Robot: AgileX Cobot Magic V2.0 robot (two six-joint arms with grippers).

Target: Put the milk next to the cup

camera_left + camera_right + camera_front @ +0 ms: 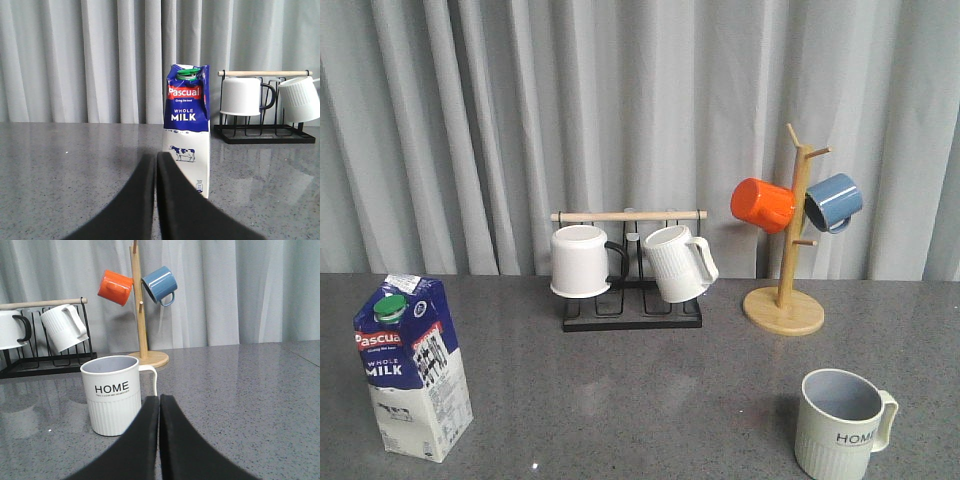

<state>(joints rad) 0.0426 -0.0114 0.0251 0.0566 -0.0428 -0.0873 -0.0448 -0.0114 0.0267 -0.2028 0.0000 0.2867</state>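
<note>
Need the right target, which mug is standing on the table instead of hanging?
The pale cream ribbed mug lettered HOME, front right. The other four hang on racks behind.

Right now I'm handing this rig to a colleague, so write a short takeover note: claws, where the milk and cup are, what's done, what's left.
Left claw: shut, empty, short of the milk.
Right claw: shut, empty, beside the cup.
Milk: upright at the table's front left, cap on.
Cup: the HOME mug, upright at front right, far from the milk.
Done: nothing yet; the milk is not gripped.
Left: open the left claw, grasp the milk, set it upright beside the cup.
</note>
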